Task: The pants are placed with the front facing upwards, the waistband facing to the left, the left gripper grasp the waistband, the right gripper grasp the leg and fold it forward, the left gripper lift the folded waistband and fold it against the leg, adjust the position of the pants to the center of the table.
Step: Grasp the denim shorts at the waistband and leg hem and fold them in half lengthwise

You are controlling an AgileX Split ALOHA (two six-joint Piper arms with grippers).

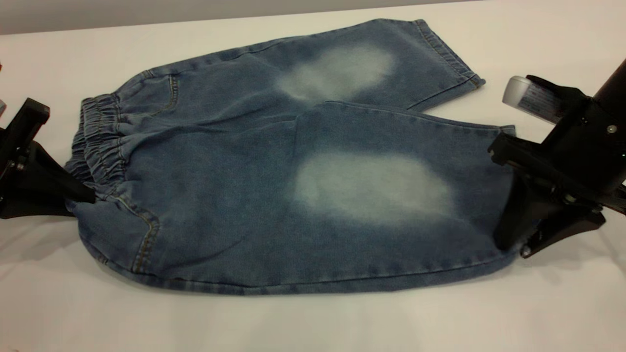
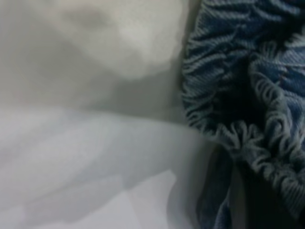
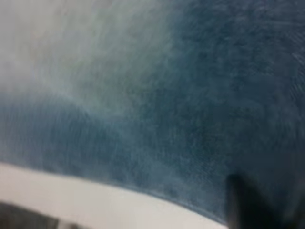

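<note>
While both grippers sit at the cloth, only the left hold can be confirmed. The left gripper [image 1: 80, 193], at 9 o'clock on the table [image 1: 313, 318], has its wedge tip against the waistband [image 1: 100, 146]; its jaws are clamped on the band. The right gripper [image 1: 508, 239], at 3 o'clock, stands with its tips at the near leg's hem; whether its jaws are moving cannot be told.

Risks, as judged: if either bite takes only the top layer, the fold forward could drag one layer and leave the near leg bunched. A shallow hold on the ruched elastic may slip as the band stretches. Uneven lifting between the arms could skew the fold.

The pants [image 1: 274, 195] lie flat, front up, spread across the table's middle, waistband toward 9 o'clock and legs toward 3 o'clock. Blue denim, pale faded knee patches, tan stitching at the pocket. The near leg overlaps the far one slightly at the crotch.
</note>
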